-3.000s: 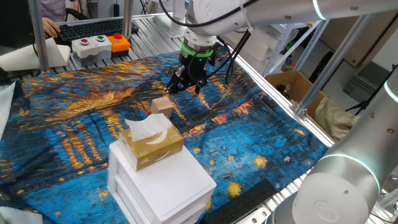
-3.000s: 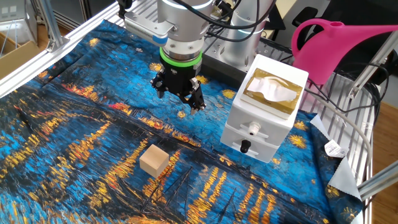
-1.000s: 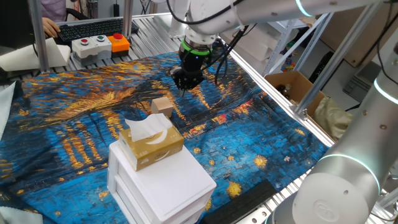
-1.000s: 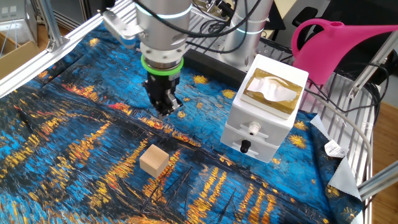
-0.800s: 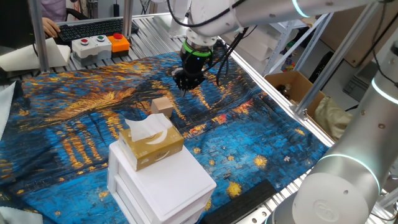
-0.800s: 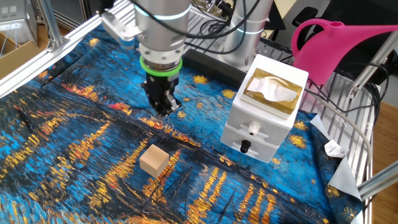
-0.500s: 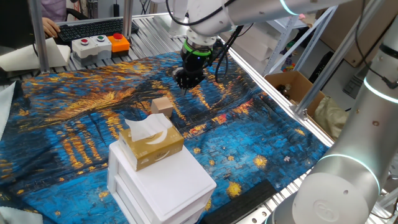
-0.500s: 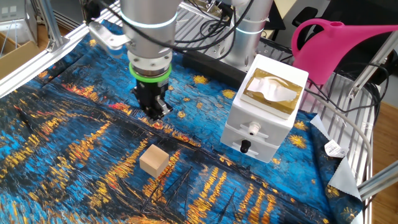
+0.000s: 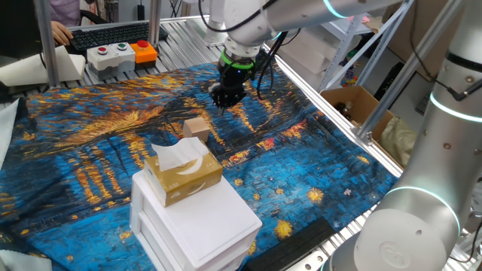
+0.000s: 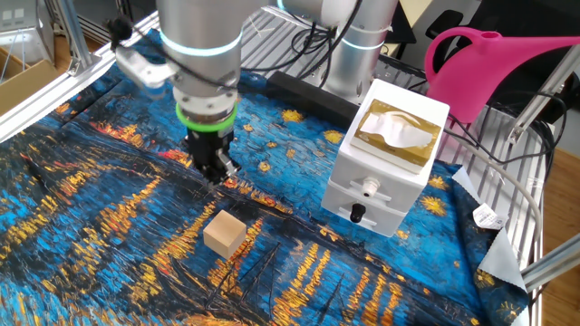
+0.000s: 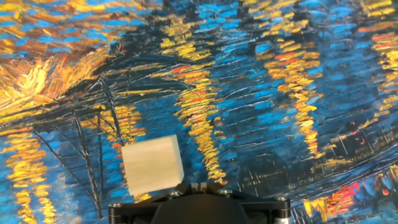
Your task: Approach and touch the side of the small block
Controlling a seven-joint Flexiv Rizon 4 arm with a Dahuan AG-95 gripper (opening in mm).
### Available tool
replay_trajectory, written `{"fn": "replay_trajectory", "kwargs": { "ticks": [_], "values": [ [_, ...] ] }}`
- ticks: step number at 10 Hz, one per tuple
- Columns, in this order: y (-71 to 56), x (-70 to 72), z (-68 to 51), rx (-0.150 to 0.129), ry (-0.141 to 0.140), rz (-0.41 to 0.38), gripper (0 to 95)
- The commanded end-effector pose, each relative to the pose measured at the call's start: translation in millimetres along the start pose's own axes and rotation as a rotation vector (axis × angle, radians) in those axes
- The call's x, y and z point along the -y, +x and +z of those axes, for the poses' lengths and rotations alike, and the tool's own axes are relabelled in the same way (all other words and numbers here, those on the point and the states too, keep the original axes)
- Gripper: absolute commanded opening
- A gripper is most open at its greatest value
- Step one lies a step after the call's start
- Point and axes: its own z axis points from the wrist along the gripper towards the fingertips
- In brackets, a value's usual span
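The small block [image 10: 225, 233] is a plain light-tan cube lying on the blue and gold painted cloth. It also shows in one fixed view [image 9: 196, 128] and in the hand view [image 11: 152, 165], at lower left. My gripper [image 10: 215, 172] hangs well above the cloth, a short way behind the block and apart from it. In one fixed view the gripper [image 9: 221, 102] is up and to the right of the block. Its fingers are pressed together and hold nothing. In the hand view only the tips of the gripper [image 11: 198, 185] show, at the bottom edge.
A yellow-gold tissue box [image 10: 398, 133] sits on a white drawer box [image 10: 373, 192] to the right of the block; both show in one fixed view too [image 9: 183, 172]. A pink watering can [image 10: 489, 68] stands behind. A button box [image 9: 120, 54] and a cardboard box [image 9: 354, 105] lie off the cloth.
The gripper was open three seconds ago and is now shut. It has moved left in the other fixed view and lower, closer to the block. The block has not moved.
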Motion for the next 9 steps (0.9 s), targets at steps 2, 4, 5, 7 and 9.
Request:
{"fn": "replay_trajectory", "kwargs": {
  "ticks": [2, 4, 5, 7, 9],
  "values": [
    [-7.2, 2.2, 6.4, 0.002, -0.001, -0.017, 0.0],
    [-15.8, 4.7, 11.3, 0.002, -0.002, -0.032, 0.0],
    [-20.1, 6.1, 14.7, 0.002, -0.002, -0.037, 0.0],
    [-29.0, 9.4, 22.1, 0.002, -0.005, -0.049, 0.0],
    [-33.8, 11.3, 32.3, 0.002, -0.006, -0.055, 0.0]
  ]
}}
